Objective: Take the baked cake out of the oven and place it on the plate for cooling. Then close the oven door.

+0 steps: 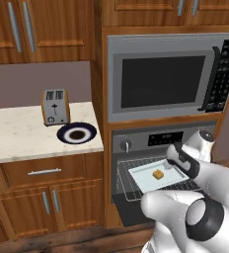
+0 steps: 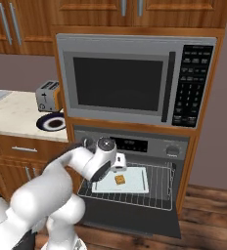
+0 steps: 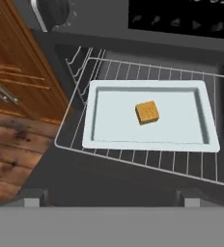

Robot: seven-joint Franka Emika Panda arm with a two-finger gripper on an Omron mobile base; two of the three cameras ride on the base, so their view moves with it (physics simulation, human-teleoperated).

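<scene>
The oven (image 1: 151,143) has its oven door (image 2: 135,219) folded down flat. A wire rack (image 3: 147,164) is pulled out over it and carries a pale baking tray (image 3: 104,120). The baked cake (image 3: 147,112), a small golden square, sits in the middle of the tray (image 2: 135,180); the cake (image 1: 158,174) (image 2: 120,179) lies free. My gripper (image 3: 112,198) hangs open above the rack's front edge, short of the cake, with nothing between its fingertips (image 3: 34,198). The gripper (image 1: 174,164) (image 2: 119,168) hovers high above the tray. The plate (image 1: 76,133) (image 2: 52,122) lies on the counter to the left.
A toaster (image 1: 56,106) stands behind the plate on the pale counter (image 1: 18,138). A microwave (image 1: 166,79) sits above the oven. The oven knob (image 3: 51,12) and the dark display (image 3: 181,17) lie just above the rack. Wooden cabinet fronts (image 3: 17,77) flank the oven's left.
</scene>
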